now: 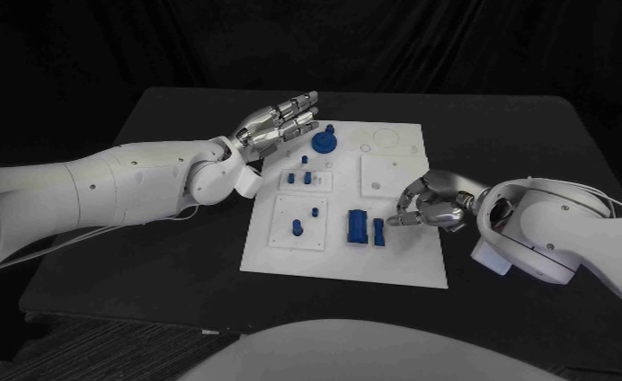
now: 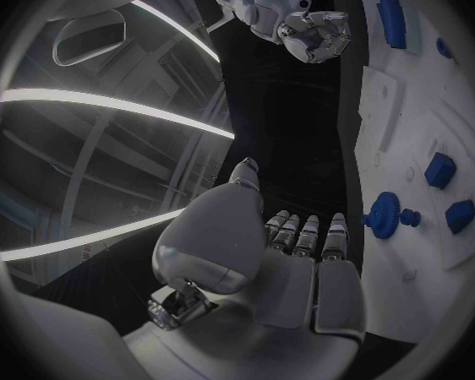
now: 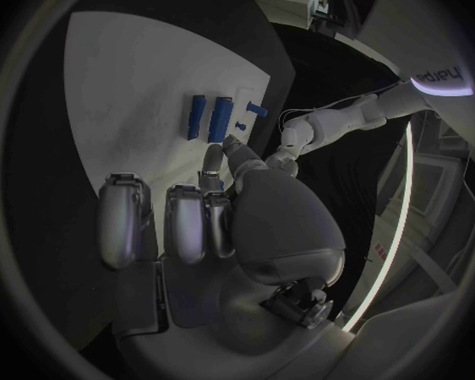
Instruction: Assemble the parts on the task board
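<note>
Nearest the robot, the white task board [image 1: 404,266] lies flat on the black table [image 1: 519,129], its near edge bare, and just beyond that sit 2 upright blue blocks [image 1: 355,226] side by side in the board's near-middle, a wide one and a slimmer one [image 1: 378,231] touching or almost touching it. Right beside them, over the board's right edge, the right hand [image 1: 431,204] hangs with its fingers curled inward; the head view shows no part between them, and the right wrist view agrees, fingers [image 3: 185,224] bent over bare white board with nothing clasped, so it reads as clenched on nothing. To the left of the blocks, a small blue piece [image 1: 297,226] stands in a recessed panel with a tiny peg [image 1: 315,213] next to it. Further out, 2 little blue parts [image 1: 299,179] sit in a second panel, and past them a round blue gear-like part [image 1: 324,141] stands near the board's far left corner. The left wrist view shows that gear [image 2: 384,215] with a knob at its side, and 2 blue blocks [image 2: 440,170] near it on the board. At the far end, the left hand [image 1: 279,124] hovers over the table just off the board's far left edge, turned on its side, fingers [image 2: 306,235] stretched out straight and released, holding nothing, close to the gear but apart from it.
</note>
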Robot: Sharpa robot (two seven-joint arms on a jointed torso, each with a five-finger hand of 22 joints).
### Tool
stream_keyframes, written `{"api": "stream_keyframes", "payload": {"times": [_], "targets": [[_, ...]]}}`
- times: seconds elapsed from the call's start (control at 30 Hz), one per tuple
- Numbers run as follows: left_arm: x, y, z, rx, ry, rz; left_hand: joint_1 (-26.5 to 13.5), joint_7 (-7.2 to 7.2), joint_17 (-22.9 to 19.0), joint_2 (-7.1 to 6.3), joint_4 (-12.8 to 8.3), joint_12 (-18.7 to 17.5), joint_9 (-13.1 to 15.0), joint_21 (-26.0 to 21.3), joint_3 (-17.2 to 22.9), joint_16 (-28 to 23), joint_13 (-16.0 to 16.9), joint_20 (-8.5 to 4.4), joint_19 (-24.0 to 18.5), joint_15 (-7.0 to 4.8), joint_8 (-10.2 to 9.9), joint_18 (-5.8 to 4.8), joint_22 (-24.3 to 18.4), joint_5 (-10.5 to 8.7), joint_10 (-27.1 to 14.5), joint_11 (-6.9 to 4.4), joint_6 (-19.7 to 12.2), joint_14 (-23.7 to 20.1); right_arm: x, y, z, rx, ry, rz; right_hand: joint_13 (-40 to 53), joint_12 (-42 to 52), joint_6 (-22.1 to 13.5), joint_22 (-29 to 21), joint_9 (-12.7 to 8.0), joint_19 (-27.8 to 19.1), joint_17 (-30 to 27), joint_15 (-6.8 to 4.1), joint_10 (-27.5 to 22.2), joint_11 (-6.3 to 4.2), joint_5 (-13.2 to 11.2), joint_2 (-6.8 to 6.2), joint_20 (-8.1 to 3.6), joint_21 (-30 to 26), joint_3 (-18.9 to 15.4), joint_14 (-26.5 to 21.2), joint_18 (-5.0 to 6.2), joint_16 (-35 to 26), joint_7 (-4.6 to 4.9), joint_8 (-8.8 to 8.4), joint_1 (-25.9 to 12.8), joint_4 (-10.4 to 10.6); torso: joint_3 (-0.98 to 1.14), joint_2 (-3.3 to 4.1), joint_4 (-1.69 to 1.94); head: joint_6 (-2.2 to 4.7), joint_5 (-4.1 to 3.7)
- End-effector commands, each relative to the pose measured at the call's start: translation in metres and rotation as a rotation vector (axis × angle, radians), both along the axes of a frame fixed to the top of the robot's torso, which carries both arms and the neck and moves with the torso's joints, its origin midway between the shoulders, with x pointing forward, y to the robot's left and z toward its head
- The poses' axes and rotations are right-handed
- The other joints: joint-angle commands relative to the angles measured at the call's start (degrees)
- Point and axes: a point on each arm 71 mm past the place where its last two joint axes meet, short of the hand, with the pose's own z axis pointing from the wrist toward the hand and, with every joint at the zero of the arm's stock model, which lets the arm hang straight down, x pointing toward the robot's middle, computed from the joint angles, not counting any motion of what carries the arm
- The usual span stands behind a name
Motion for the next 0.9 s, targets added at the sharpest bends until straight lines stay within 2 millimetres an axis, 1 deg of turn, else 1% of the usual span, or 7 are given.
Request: {"api": "stream_keyframes", "payload": {"times": [0.03, 0.13, 0.2, 0.37, 0.5, 0.67, 0.9], "targets": [[-0.001, -0.001, 0.004, -0.053, -0.047, -0.002, 0.65, 0.21, -0.06, -0.04, -0.43, -0.20, 0.09, 0.05, -0.02, -0.21, -0.09, 0.39, 0.07, 0.31, 0.25, 0.94, 0.01, 0.37, 0.01, 0.48, 0.17, 0.08, -0.001, 0.005, 0.001, -0.073, -0.180, 0.099, 15.10, 0.20, -1.39, 11.50, 3.69, 2.24, 2.91, -0.40, 5.99, -0.68, -1.40, -0.15, -0.46, 0.13, -0.73, 3.77, 0.48, 0.19, -0.21, 3.25, 0.49, 0.22, 0.07, 0.10, -0.07, 0.01, 0.13], [-0.002, -0.001, 0.004, -0.052, -0.044, -0.002, 0.72, 0.21, -0.06, -0.05, -0.51, -0.20, 0.10, 0.05, 0.01, -0.21, -0.09, 0.39, 0.07, 0.32, 0.25, 0.94, 0.01, 0.49, 0.01, 0.48, 0.19, 0.08, -0.002, 0.006, -0.002, -0.094, -0.198, 0.108, 15.10, 0.20, -2.11, 11.51, 6.62, 2.24, 2.95, -0.52, 5.99, -0.85, -2.48, -0.25, -0.59, 0.14, -1.40, 3.78, 0.49, 0.18, -0.41, 5.75, 0.36, 0.82, 0.13, 0.10, -0.16, 0.01, 0.24], [-0.002, 0.000, 0.003, -0.051, -0.041, -0.003, 0.86, 0.22, -0.06, -0.04, -0.67, -0.20, 0.10, 0.06, 0.08, -0.21, -0.09, 0.40, 0.07, 0.35, 0.25, 0.94, 0.01, 0.72, 0.01, 0.48, 0.20, 0.08, -0.003, 0.008, -0.005, -0.106, -0.203, 0.110, 15.10, 0.20, 1.06, 11.49, 10.40, 2.22, 2.90, -0.60, 5.99, -0.99, -3.83, -0.38, -0.66, 0.08, -2.05, 3.77, 0.49, 0.15, -0.57, 10.90, -0.21, 1.59, 0.09, 0.12, -0.22, 0.01, 0.19], [-0.003, 0.000, 0.003, -0.050, -0.038, -0.004, 1.21, 0.22, -0.06, -0.04, -1.13, -0.20, 0.10, 0.06, 0.25, -0.21, -0.09, 0.44, 0.07, 0.44, 0.25, 0.91, 0.01, 1.28, 0.01, 0.48, 0.22, 0.08, -0.004, 0.011, -0.013, -0.127, -0.203, 0.107, 15.10, 0.20, 7.86, 11.39, 17.49, 2.14, 2.62, -0.90, 5.99, -1.30, -6.33, -0.99, -0.91, -0.24, -3.45, 3.73, 0.57, -0.02, -1.07, 20.81, -1.87, 3.97, 0.12, 0.17, -0.08, 0.01, 0.04], [-0.003, 0.000, 0.002, -0.050, -0.036, -0.004, 1.31, 0.22, -0.06, -0.04, -1.29, -0.20, 0.10, 0.06, 0.31, -0.21, -0.09, 0.46, 0.08, 0.46, 0.25, 0.89, 0.01, 1.51, 0.01, 0.47, 0.23, 0.08, -0.005, 0.013, -0.018, -0.145, -0.200, 0.107, 15.10, 0.20, 8.12, 11.36, 18.62, 2.11, 2.44, -1.01, 5.99, -1.49, -7.37, -1.49, -1.04, -0.34, -3.81, 3.69, 0.59, -0.13, -1.21, 21.80, -2.47, 5.06, 0.10, 0.23, 0.11, 0.01, -0.26], [-0.003, 0.000, 0.002, -0.049, -0.035, -0.005, 1.40, 0.23, -0.06, -0.04, -1.44, -0.20, 0.10, 0.06, 0.35, -0.21, -0.09, 0.46, 0.08, 0.47, 0.25, 0.89, 0.02, 1.76, 0.01, 0.49, 0.22, 0.08, -0.007, 0.014, -0.022, -0.158, -0.193, 0.109, 15.10, 0.20, 8.24, 11.30, 19.37, 2.06, 2.26, -1.12, 5.99, -1.62, -8.35, -1.95, -1.15, -0.52, -4.02, 3.66, 0.63, -0.24, -1.35, 22.23, -3.43, 6.76, 0.00, 0.25, -0.08, 0.01, 0.08], [-0.003, 0.000, 0.002, -0.049, -0.033, -0.006, 1.47, 0.25, -0.06, -0.04, -1.59, -0.20, 0.10, 0.07, 0.40, -0.21, -0.09, 0.48, 0.09, 0.49, 0.25, 0.88, 0.02, 2.03, 0.01, 0.50, 0.22, 0.08, -0.008, 0.017, -0.025, -0.175, -0.178, 0.117, 15.10, 0.20, 7.87, 11.28, 19.58, 2.04, 2.20, -1.23, 5.99, -1.74, -8.84, -2.98, -1.26, -0.60, -4.15, 3.65, 0.64, -0.29, -1.48, 21.86, -4.18, 8.47, -0.08, 0.20, 0.06, 0.01, -0.16]]}}
